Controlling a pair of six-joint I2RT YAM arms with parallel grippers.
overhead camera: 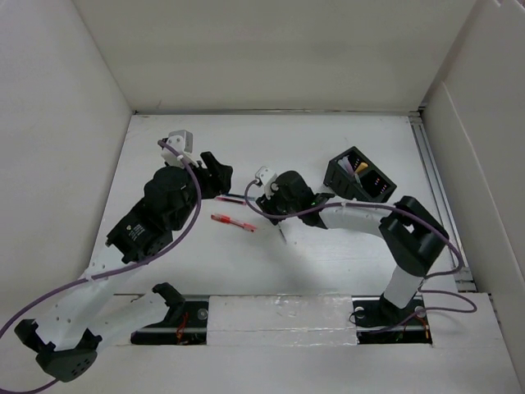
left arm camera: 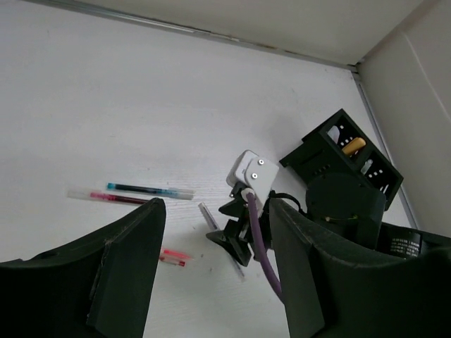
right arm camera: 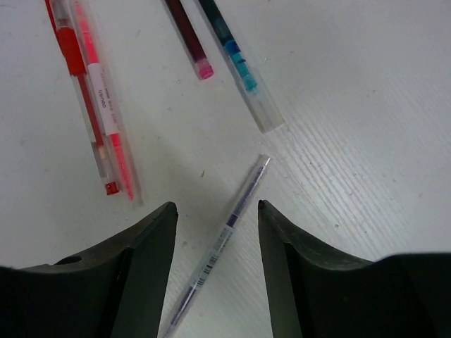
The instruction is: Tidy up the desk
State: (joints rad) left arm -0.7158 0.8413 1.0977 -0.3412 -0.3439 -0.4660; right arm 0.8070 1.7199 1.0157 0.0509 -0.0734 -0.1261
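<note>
We see two arms built alike: the left arm and the right arm alternate bulky matt-black joint housings with slim white link tubes speckled with small dark dots. The left one's housing also bears small white printed markings toward eight o'clock of the overhead view. A glossy purple cable loops along each arm to a small white box-shaped wrist camera housing fastened with two silver screws. The left gripper and right gripper end in broad, wedge-shaped matt-black fingers, and we notice red-orange wiring at the black base plates near six o'clock.
</note>
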